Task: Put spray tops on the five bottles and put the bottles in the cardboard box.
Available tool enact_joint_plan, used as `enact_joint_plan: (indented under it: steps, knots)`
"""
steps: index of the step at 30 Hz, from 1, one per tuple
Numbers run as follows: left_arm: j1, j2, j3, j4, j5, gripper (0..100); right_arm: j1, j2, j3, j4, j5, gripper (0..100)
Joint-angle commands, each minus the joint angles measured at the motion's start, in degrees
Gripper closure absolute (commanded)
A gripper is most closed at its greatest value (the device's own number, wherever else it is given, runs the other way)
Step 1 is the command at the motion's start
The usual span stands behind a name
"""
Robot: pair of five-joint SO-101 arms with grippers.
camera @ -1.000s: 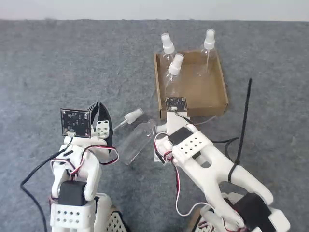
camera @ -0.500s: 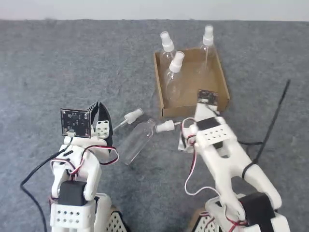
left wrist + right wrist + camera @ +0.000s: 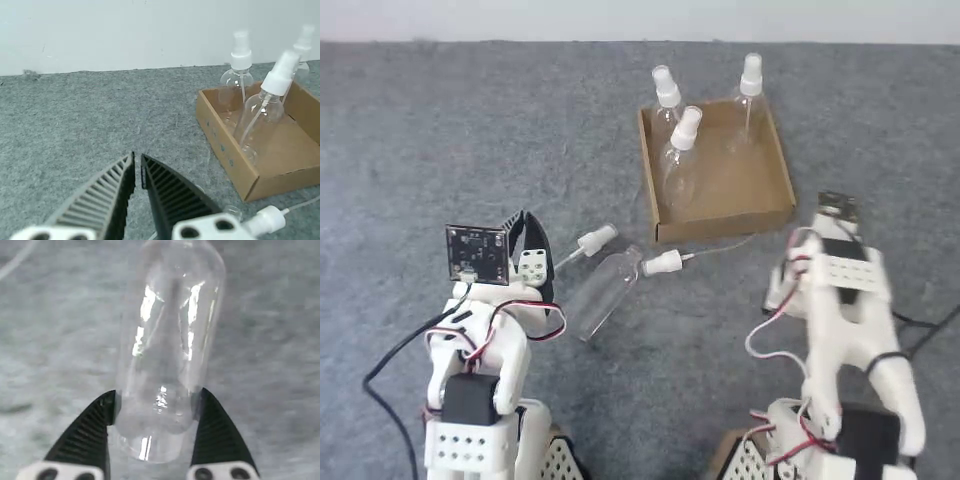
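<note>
A: Right claw [image 3: 155, 394]?
B: We log it clamped on a clear, smooth-walled held bottle [image 3: 170, 330]. Its ribbed black jaws press both sides near the base, over fuzzy grey carpet [image 3: 45, 315].
A: Left claw [image 3: 138, 159]?
B: Narrowed to a thin slit, nothing between the ribbed jaws.
A: The rest?
B: We count three round-shouldered capped bottles [image 3: 680, 160] upright in the cardboard box [image 3: 720, 222]. An uncapped bottle [image 3: 605, 290] lies on the carpet near the box, with two white spray tops [image 3: 662, 263] trailing thin tubes beside its neck.

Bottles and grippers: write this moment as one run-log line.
right gripper: shut on clear bottle | left gripper: shut, empty | cardboard box: three capped bottles
</note>
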Motion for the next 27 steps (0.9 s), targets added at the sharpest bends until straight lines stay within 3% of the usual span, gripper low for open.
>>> enact_joint_plan:
  steps: [1, 5, 10, 16, 22, 27]
  knots:
    - [0.1, 2.8, -4.0, -0.2, -2.1, 99, 13.0, -2.7, -2.9, -1.8, 17.2, 99.2]
    - [0.3, 18.1, -12.9, 1.5, -5.9, 99, 23.7, -2.7, -4.8, -6.9, 38.2, 98.9]
    - [3.5, 44.6, -29.2, 5.5, -13.1, 98, 29.8, -2.0, -4.2, -10.6, 60.0, 99.1]
    - [7.0, 76.1, -51.0, 12.1, -20.6, 84, 30.5, -1.9, -3.4, -10.6, 62.5, 99.1]
    - [7.0, 100.6, -68.0, 16.6, -24.4, 84, 30.5, -1.9, -3.3, -10.6, 62.6, 98.9]
    - [7.0, 108.7, -72.7, 17.1, -25.4, 84, 30.5, -1.9, -3.3, -10.6, 62.6, 98.9]
